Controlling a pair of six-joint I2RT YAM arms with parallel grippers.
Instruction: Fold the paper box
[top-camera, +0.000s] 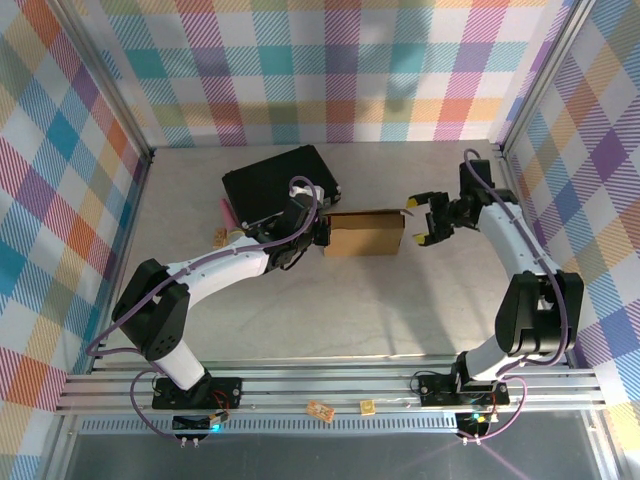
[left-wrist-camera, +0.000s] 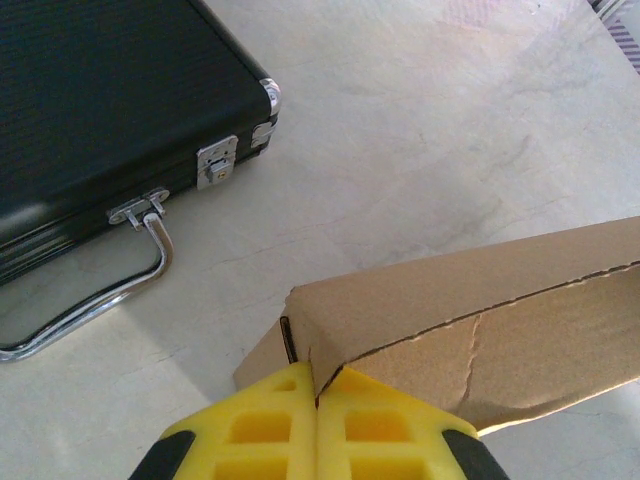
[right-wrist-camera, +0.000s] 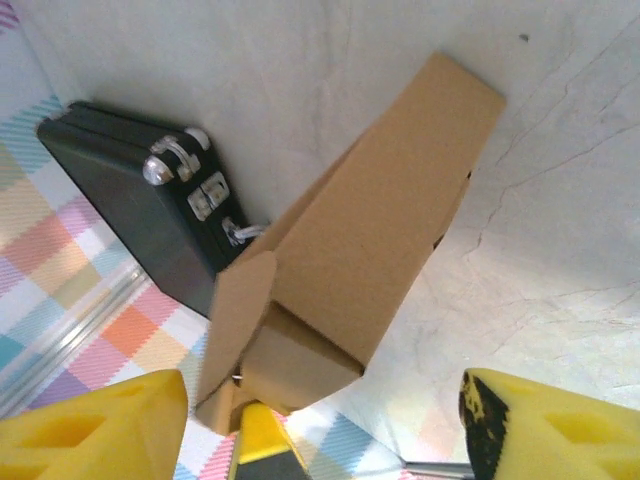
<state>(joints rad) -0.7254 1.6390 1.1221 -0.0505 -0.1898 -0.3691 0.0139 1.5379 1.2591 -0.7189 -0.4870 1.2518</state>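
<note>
Okay, one paper box (top-camera: 365, 233) is held up above mid-table, just right of and nearer than the one black case (top-camera: 280, 180). Two claws are working. My left claw (left-wrist-camera: 318, 385) is pinching the box's left end, with its yellow fingers (left-wrist-camera: 260, 430) pressing together on the cardboard edge. My right claw (top-camera: 424, 220) is hovering spread wide at the box's right end, gripping nothing. Two small wooden pieces (top-camera: 320, 410) are sitting on the near rail (top-camera: 300, 385), and one wooden block (top-camera: 218, 237) is lying left of the case.
</note>
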